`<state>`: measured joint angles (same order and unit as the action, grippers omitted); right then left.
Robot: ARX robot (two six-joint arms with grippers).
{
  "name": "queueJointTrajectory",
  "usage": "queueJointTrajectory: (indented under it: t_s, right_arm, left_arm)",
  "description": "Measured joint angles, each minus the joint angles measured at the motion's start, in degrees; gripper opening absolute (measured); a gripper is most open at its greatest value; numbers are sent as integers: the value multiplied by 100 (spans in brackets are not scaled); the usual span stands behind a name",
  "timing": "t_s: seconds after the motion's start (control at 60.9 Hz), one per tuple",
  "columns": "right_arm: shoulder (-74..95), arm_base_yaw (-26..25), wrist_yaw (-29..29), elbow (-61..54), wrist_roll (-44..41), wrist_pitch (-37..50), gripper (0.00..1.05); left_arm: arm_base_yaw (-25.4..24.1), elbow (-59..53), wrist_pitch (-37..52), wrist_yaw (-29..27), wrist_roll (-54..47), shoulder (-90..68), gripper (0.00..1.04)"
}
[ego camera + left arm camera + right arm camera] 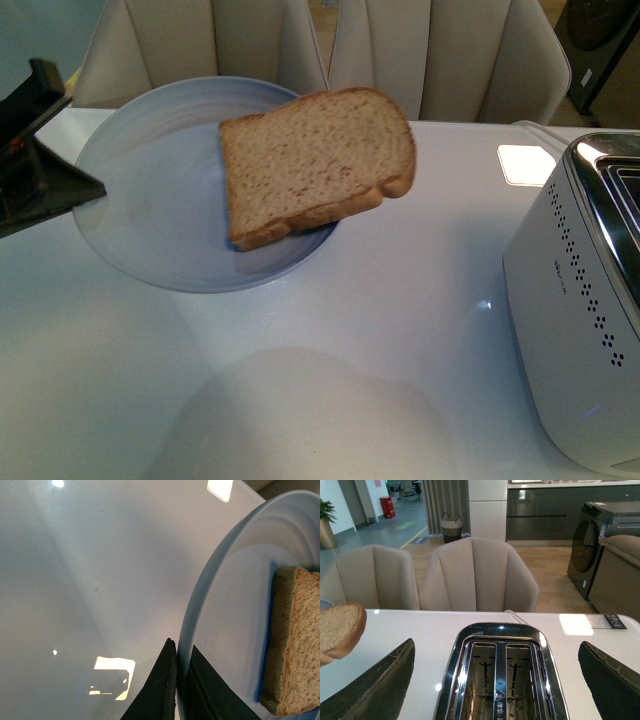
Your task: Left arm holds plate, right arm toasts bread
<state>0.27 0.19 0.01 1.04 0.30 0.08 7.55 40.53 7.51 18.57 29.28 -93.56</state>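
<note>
White glossy tabletop [400,330] fills the near ground, with a soft round shadow on it close to the camera. At its near right stands a boxy white toaster [570,330] with dotted vents on its side and a chrome top. The right wrist view looks down into its two empty slots. The right gripper [496,645] hangs over that toaster, its black wedge-shaped jaws spread wide and holding nothing. Further back on the left, the left gripper [182,652] is pinched on the raised rim of a round, shallow, pale blue-grey plate [150,190], one jaw inside the rim and one outside. The plate appears lifted clear of the table. On it lies a slice of brown wholemeal bread [315,160] with speckled crumb and a darker tan crust, its rounded top jutting past the plate's rim on the toaster side. Behind the table stand two beige padded chairs [477,575]. Beyond them are a wooden floor and a dark washing machine [592,540].
</note>
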Motion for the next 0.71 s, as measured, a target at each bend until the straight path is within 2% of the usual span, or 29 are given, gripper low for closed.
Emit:
queueJointTrajectory:
  t_s: [0.411, 0.707]
  right_arm:
    - [0, 0, 0, 0, 0, 0, 96]
    - [0, 0, 0, 0, 0, 0, 96]
  left_arm:
    - [1749, 699, -713, -673, 756, 378, 3]
    - [2277, 699, -737, -813, 1272, 822, 3]
